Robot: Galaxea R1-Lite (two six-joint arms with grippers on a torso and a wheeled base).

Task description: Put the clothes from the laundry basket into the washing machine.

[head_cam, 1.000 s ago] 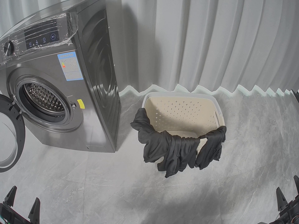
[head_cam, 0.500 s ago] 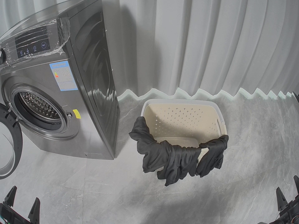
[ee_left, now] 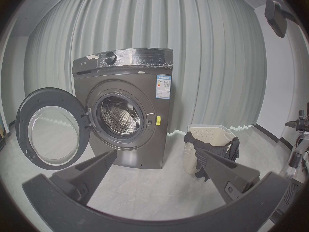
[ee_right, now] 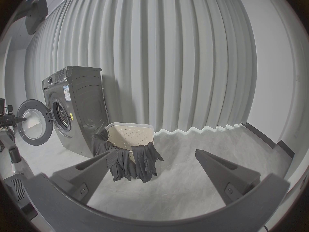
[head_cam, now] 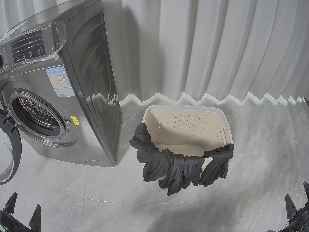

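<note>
Looking at the dark garment (head_cam: pixel 175 166) first, I find it draped along the near rim of the laundry basket (head_cam: pixel 186 108), lower centre of the head frame. One end is heaped over the left corner, the other hangs over the right corner, and the middle sags down the outside wall.

I judge it light, limp and a little slippery. It should pull out long when lifted rather than come up as a lump, and it is not fragile. I would pinch the thick bunched folds at mid-rim, catching several layers so both ends trail evenly. A grab at one end would likely leave a tail dragging on the floor (head_cam: pixel 128 184).

The head view looks down into the basket, and its pale bottom appears bare. The right wrist view takes the basket from the side and shows how low the cloth hangs outside. The left wrist view faces the washing machine (ee_left: pixel 128 113) nearly square, with the drum (ee_left: pixel 120 116) open and the door (ee_left: pixel 51 126) swung wide at left. The head view sees that opening at a slant, at the left edge.

The left gripper (head_cam: pixel 25 201) sits in the bottom left corner and the right gripper (head_cam: pixel 296 190) in the bottom right. Both have their fingers spread, hold nothing, and are well apart from the basket. A pleated curtain (head_cam: pixel 209 39) hangs behind.
</note>
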